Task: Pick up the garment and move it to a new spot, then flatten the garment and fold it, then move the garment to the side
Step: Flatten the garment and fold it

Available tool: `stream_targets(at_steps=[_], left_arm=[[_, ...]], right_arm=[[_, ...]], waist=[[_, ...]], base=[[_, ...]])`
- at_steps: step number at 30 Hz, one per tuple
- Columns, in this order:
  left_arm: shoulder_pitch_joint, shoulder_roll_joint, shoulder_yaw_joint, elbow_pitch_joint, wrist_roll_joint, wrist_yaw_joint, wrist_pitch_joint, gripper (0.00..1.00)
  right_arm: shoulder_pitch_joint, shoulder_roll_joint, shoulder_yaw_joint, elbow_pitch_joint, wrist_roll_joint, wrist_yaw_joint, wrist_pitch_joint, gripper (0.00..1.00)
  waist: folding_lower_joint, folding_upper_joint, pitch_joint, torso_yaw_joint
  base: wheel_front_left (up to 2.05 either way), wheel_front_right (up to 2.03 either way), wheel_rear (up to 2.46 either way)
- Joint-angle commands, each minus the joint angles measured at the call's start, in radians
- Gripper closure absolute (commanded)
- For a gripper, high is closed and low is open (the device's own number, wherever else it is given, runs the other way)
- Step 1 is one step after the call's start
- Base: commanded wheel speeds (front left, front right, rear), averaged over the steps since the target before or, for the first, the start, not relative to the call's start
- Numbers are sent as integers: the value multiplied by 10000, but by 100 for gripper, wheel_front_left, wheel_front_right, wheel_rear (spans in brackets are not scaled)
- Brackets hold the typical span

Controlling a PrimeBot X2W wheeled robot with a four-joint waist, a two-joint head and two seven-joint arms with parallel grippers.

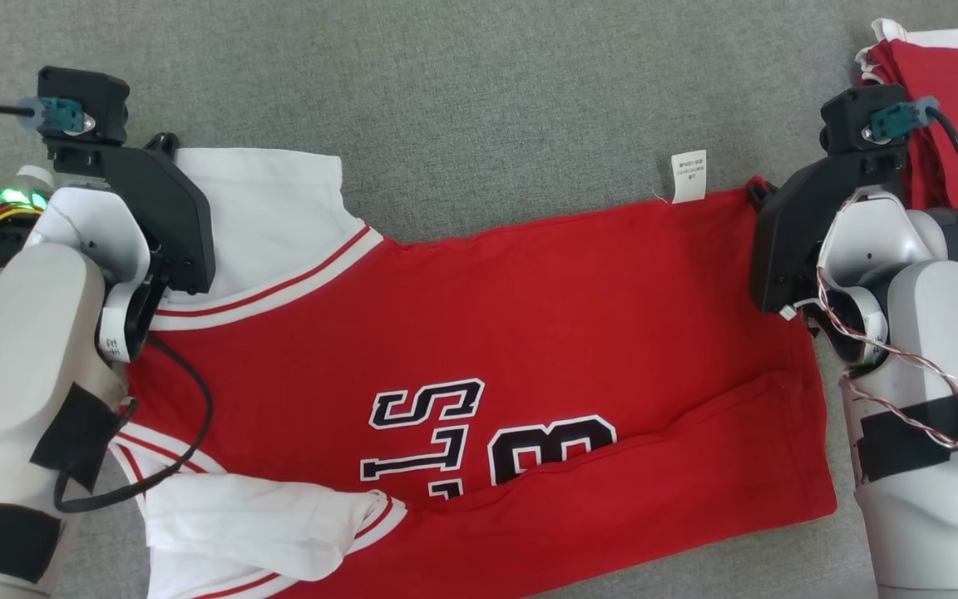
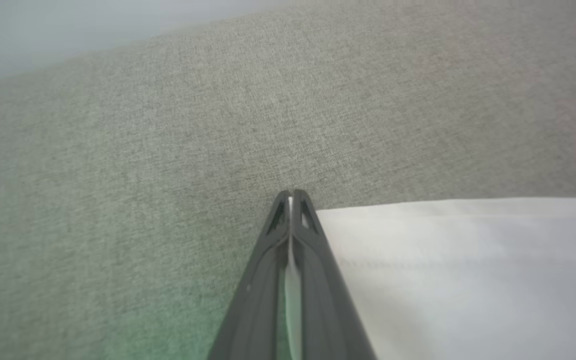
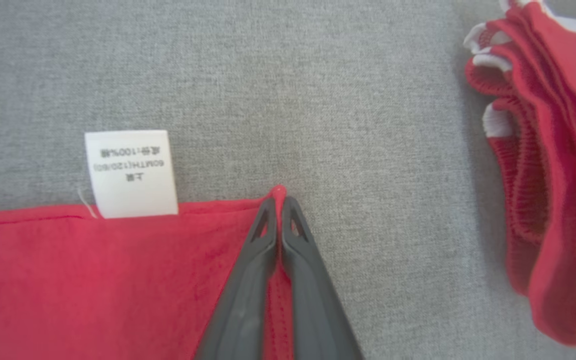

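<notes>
The garment (image 1: 545,333) is a red jersey with white sleeves and black-and-white lettering, spread sideways on the grey fabric surface (image 1: 462,100). My left gripper (image 2: 292,194) is shut on the far corner of its white sleeve (image 2: 458,270), a sliver of white cloth showing between the fingers. My right gripper (image 3: 279,198) is shut on the far red hem corner (image 3: 118,280), beside the white care label (image 3: 130,172). In the head view the left gripper (image 1: 165,143) sits at the garment's upper left and the right gripper (image 1: 758,190) at its upper right.
A pile of other red and white garments (image 1: 945,91) lies at the far right, close to my right wrist; in the right wrist view that pile (image 3: 553,175) fills the right edge. Bare grey surface stretches beyond the garment's far edge.
</notes>
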Motion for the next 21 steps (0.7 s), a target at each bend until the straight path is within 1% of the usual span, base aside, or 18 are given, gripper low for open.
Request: stream_targets(at_steps=[1,4,7,8,13,15,17,21], left_arm=[[311,-19,25,42,-175,-39,-150,100],[437,-1,225,-237,-310,-128,-676,100],[823,-93,481,-665,-665,-249,-1225,100],[823,-93,481,-665,-665,-249,-1225,100],[1836,-164,1003,-1609,-1378,-471,-2052,100],[2337,-195,1176,-2110,-1635,-493,-2408,100],[2886,-144,1283,-2666,-1639,-417,-2724,100],[4210,-268,1496,-3984,-2021,-244,-3220,100]], right_arm=[[194,-53,35,-122,146,-27,-226,100],[434,-62,24,-312,246,-27,-555,100],[756,-73,-30,-537,393,-27,-1000,100],[756,-73,-30,-537,393,-27,-1000,100],[1491,-45,-377,-938,495,-27,-1595,100],[1817,-48,-589,-1157,437,-27,-1882,100],[2150,13,-771,-1382,408,-27,-2201,100],[2872,142,-1108,-1746,367,-27,-2760,100]], waist=[[0,0,-110,46],[0,0,-297,100],[0,0,-548,202],[0,0,-548,202],[0,0,-1060,447],[0,0,-1267,563],[0,0,-1483,655],[0,0,-1924,847]], base=[[0,0,0],[0,0,0],[0,0,0],[0,0,0],[0,0,0],[0,0,0],[0,0,0],[0,0,0]])
